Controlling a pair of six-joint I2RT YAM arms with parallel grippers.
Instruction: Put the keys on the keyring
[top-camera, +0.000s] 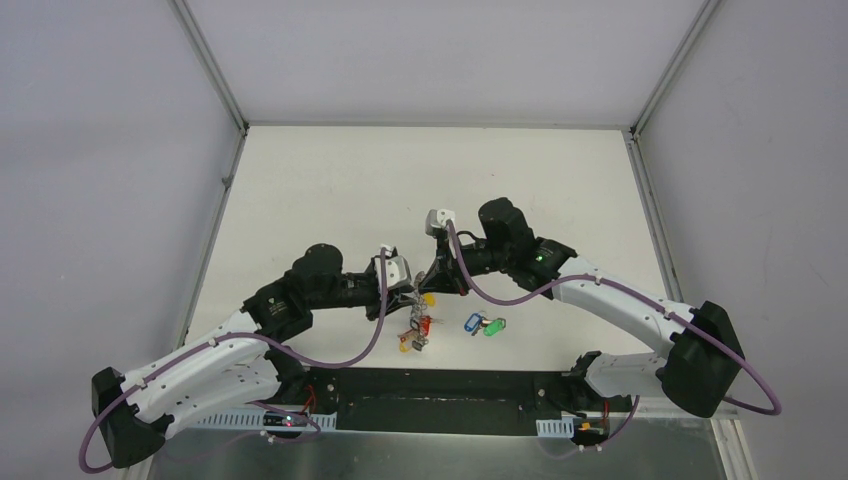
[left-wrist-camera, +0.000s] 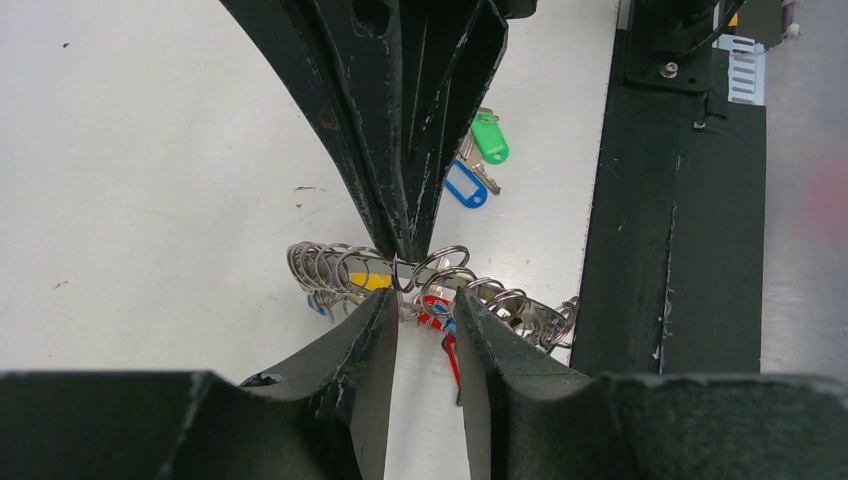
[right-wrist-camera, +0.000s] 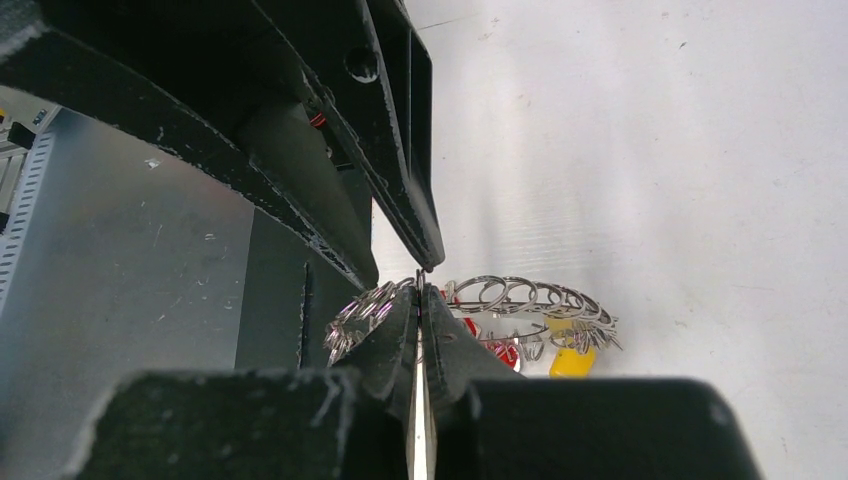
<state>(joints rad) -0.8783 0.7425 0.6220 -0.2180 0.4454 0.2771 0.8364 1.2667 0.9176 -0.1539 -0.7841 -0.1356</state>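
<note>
The keyring (top-camera: 418, 328), a silvery ring strung with many small split rings and red and yellow tags, hangs between my two grippers well above the table. My right gripper (right-wrist-camera: 420, 290) is shut on its wire, and from the left wrist view it comes down from above (left-wrist-camera: 405, 250). My left gripper (left-wrist-camera: 425, 302) is open, with its fingertips on either side of the ring (left-wrist-camera: 325, 265). The blue-tagged key (top-camera: 472, 323) and the green-tagged key (top-camera: 493, 326) lie side by side on the table just right of the ring. Both also show in the left wrist view, blue (left-wrist-camera: 466, 185) and green (left-wrist-camera: 490, 137).
A black base plate (top-camera: 440, 385) runs along the near table edge, in front of the ring (left-wrist-camera: 680, 250). White walls with metal posts enclose the table on three sides. A yellow tag (right-wrist-camera: 572, 360) hangs from the ring's far side.
</note>
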